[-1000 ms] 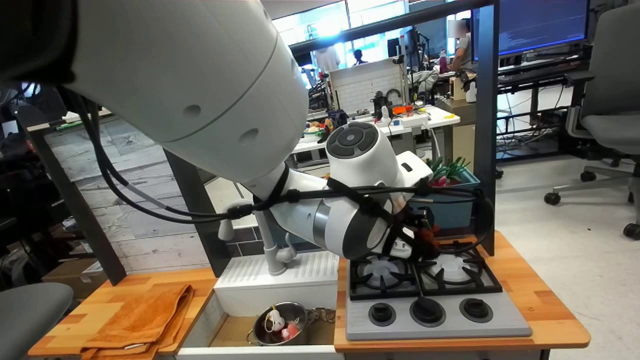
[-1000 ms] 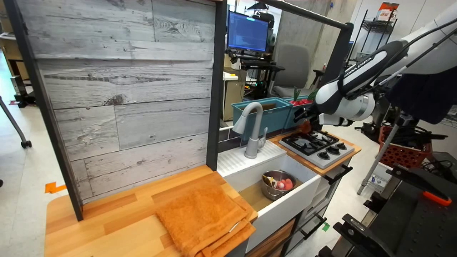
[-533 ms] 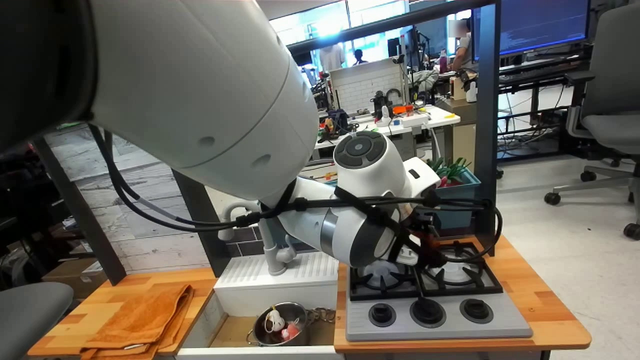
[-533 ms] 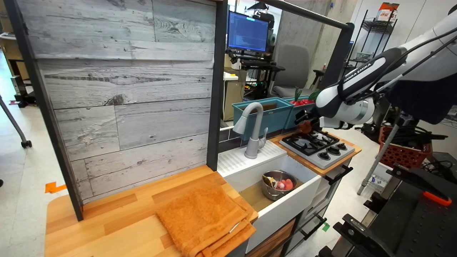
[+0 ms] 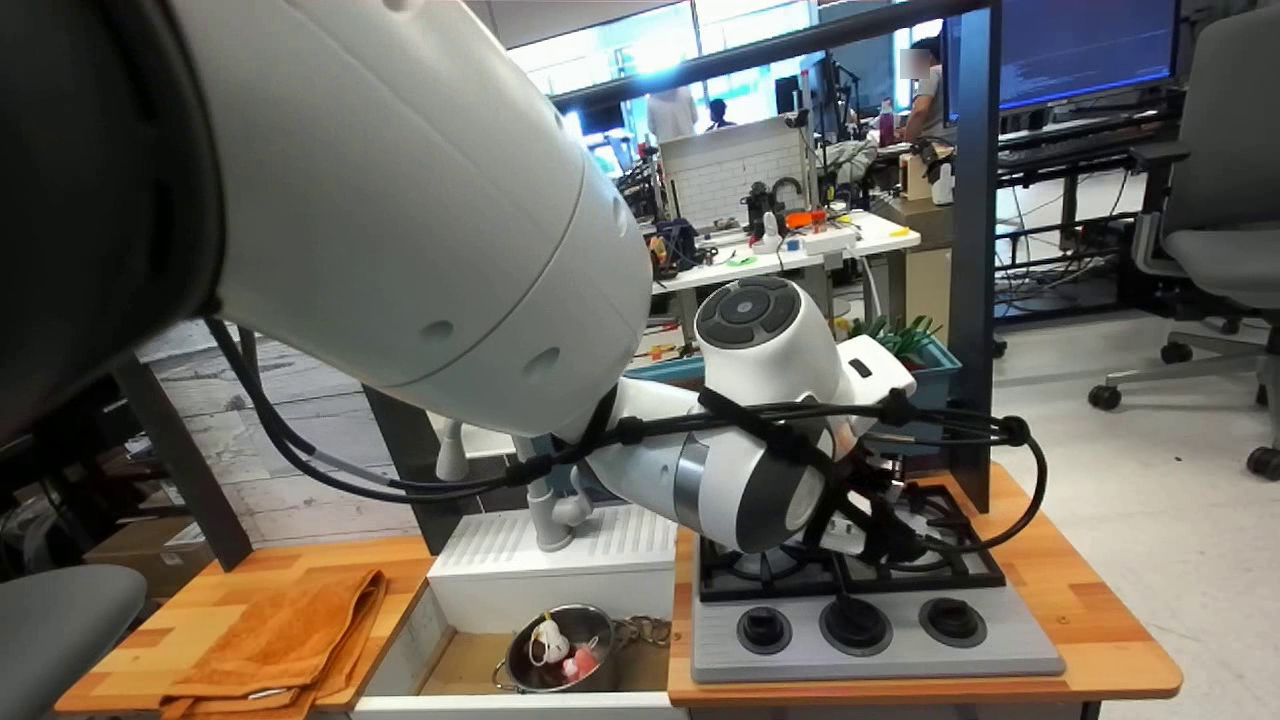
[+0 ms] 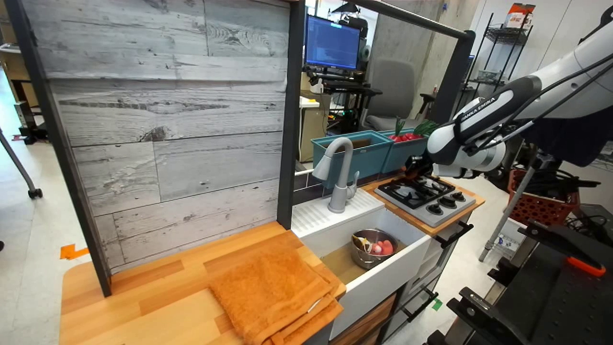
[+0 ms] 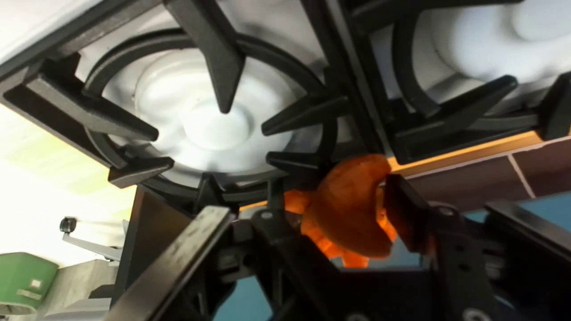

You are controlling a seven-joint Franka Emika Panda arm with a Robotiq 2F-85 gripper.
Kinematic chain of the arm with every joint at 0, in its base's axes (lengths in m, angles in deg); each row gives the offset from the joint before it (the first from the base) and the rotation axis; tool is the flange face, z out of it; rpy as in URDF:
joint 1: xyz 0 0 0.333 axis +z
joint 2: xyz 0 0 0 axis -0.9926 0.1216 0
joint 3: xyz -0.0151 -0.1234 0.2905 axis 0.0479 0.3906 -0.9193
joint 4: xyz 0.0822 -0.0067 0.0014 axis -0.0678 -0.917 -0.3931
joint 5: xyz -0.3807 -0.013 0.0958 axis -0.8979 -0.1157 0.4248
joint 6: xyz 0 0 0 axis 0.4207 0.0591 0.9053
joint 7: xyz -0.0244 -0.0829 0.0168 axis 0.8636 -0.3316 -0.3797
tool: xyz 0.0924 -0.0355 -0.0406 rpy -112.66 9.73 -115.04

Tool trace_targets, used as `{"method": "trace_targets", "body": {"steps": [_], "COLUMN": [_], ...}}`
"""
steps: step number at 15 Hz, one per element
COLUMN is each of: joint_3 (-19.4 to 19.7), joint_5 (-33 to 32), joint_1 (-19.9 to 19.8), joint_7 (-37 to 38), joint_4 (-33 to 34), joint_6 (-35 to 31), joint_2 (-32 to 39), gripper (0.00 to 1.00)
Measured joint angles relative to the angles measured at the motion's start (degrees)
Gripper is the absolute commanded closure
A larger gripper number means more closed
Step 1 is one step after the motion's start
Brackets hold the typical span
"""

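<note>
Orange object [image 7: 352,209] at the side of the stove [image 5: 850,595] away from its knobs [image 5: 955,620]. A wooden surface [image 5: 1105,640] carries the stove; a white sink [image 6: 378,285] lies beside it; a blue planter [image 6: 395,154] stands behind it. Near the stove's grate [image 7: 218,62], the hand [image 7: 339,205] is closing on the orange object between two fingers [image 7: 405,214]; grate contact cannot be told.

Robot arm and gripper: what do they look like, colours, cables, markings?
The arm is white and rounded, with a silver ring, a dark band, a dark round button pad and FRANKA EMIKA lettering. Black cables run along it, held by black straps. The gripper is mostly black, with scuffed grey bars and blocky black fingers.
</note>
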Motion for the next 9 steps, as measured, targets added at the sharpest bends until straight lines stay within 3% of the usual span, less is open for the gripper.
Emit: {"method": "trace_targets", "body": {"steps": [4,9], "joint_3": [0.18,-0.45], "joint_5": [0.1,-0.42], "joint_1": [0.47,0.23], "joint_7": [0.07,-1.23], "joint_4": [0.61,-0.13], "joint_6": [0.84,0.83], "joint_2": [0.16,-0.18], "gripper": [0.98,0.97]}}
